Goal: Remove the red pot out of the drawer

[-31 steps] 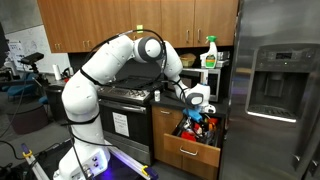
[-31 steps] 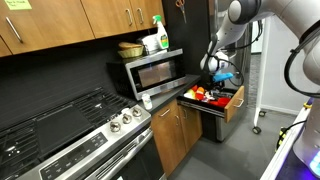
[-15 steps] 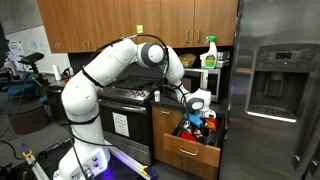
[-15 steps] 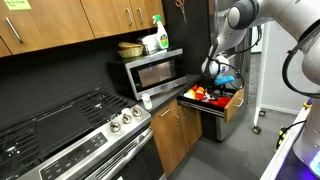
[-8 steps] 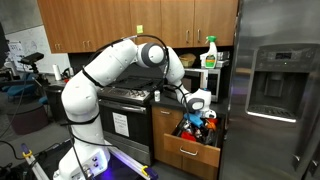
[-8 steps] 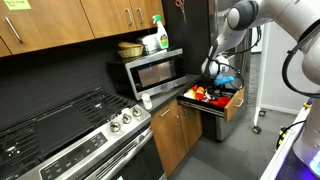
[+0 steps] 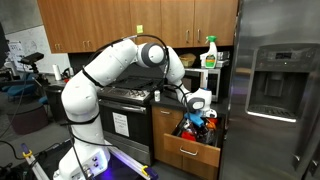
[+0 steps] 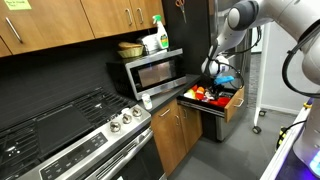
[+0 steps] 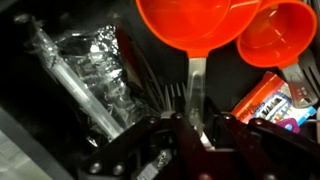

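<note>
In the wrist view the red pot (image 9: 198, 24) fills the top, a glossy round red bowl with a pale, metal handle (image 9: 195, 88) running down from it. My gripper (image 9: 196, 130) has its dark fingers (image 9: 222, 132) on both sides of that handle, still closing. In both exterior views the gripper (image 7: 199, 108) (image 8: 214, 74) reaches down into the open brown wooden drawer (image 7: 188, 151) (image 8: 236, 104), among colourful kitchen utensils. The pot itself is too small to pick out there.
A second red round vessel (image 9: 281, 30), an orange packet (image 9: 264, 98) and crinkled clear plastic (image 9: 92, 68) lie close by in the drawer. Near the drawer are a microwave (image 8: 152, 72), a stove (image 8: 70, 130), a steel fridge (image 7: 275, 90) and a spray bottle (image 7: 210, 52).
The arm has sunk slightly into the drawer since the earliest frames and then held still. No other movement shows in the exterior views.
</note>
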Robot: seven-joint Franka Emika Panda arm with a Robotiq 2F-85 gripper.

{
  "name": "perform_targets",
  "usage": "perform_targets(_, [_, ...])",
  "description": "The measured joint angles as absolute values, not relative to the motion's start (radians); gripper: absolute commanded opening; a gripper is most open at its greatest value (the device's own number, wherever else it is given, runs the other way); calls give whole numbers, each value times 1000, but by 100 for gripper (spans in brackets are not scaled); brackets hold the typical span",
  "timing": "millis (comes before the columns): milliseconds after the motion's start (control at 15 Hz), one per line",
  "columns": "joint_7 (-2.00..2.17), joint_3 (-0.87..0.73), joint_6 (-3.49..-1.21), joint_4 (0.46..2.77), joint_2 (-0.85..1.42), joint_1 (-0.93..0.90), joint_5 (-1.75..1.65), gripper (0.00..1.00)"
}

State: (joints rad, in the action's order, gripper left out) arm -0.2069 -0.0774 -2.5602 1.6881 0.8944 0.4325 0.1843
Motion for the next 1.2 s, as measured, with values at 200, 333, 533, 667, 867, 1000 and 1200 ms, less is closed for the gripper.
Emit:
perform_targets(200, [-207,-77,-2564,1687,894,433,184,5])
perform_targets(333, [-207,-77,-2567,1687,894,434,184,5])
perform_targets(533, [-207,-77,-2568,1687,894,434,184,5])
perform_targets(667, [-207,-77,-2567,1687,891,433,183,5])
perform_targets(867, [-206,-77,-2565,1688,884,430,183,5])
perform_targets(1000, [-205,-77,-2561,1689,875,425,182,5])
perform_targets(1200, [-203,-78,-2545,1691,854,415,181,5])
